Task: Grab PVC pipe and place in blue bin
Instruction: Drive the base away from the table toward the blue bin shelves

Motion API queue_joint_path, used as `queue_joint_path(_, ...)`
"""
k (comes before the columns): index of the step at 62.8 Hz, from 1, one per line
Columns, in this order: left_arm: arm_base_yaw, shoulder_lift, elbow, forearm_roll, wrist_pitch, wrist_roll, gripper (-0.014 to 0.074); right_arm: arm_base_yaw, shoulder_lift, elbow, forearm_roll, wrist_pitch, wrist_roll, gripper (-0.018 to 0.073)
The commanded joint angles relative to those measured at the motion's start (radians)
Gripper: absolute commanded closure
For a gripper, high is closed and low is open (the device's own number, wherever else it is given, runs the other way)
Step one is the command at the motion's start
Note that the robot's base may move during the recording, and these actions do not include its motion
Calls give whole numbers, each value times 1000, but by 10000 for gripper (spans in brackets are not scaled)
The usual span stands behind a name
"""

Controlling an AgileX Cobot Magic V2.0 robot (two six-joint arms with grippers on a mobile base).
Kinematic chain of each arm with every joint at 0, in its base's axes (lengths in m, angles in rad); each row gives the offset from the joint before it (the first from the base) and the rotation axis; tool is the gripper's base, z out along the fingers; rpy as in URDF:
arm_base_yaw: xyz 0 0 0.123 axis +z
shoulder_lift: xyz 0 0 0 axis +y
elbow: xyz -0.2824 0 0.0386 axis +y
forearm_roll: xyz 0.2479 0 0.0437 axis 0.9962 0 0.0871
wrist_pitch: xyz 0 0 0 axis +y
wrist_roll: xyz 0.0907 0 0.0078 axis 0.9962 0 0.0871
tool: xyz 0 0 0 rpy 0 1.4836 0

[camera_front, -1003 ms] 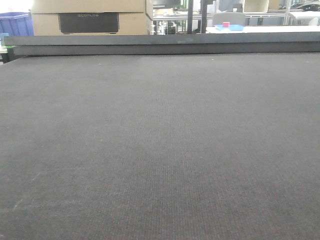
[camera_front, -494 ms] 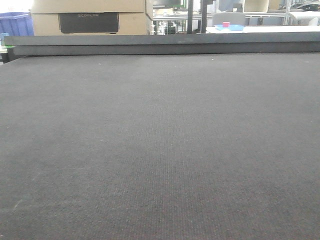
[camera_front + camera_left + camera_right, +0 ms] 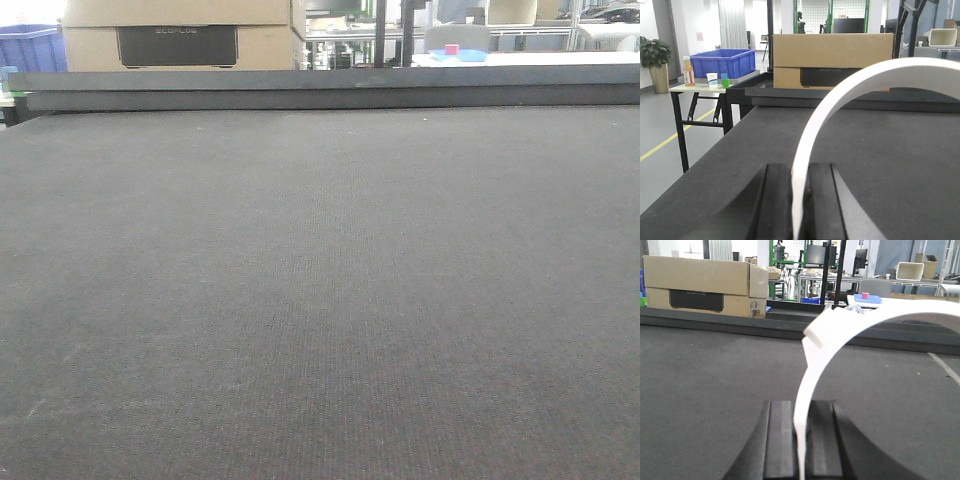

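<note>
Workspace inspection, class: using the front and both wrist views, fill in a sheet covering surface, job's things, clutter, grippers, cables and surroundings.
Surface: dark textured table, bare in the front view.
Job's things: blue bin on a side table beside the table's left edge; PVC pipe not surely identified.
Clutter: bottle and cups beside the bin.
Grippers: left gripper and right gripper each show a white curved strip between dark fingers; open or shut unclear.
Cables: nothing seen.
Surroundings: cardboard box beyond the far edge, potted plant, benches behind.
</note>
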Motion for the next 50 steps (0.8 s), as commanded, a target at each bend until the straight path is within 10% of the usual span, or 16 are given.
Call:
queue_joint_path(1, 1, -5, 1, 1, -30, 1, 707, -1, -2, 4, -1, -33, -4, 727)
queue_joint_path(50, 1, -5, 1, 1, -30, 1, 707, -1, -2, 4, -1, -33, -4, 727)
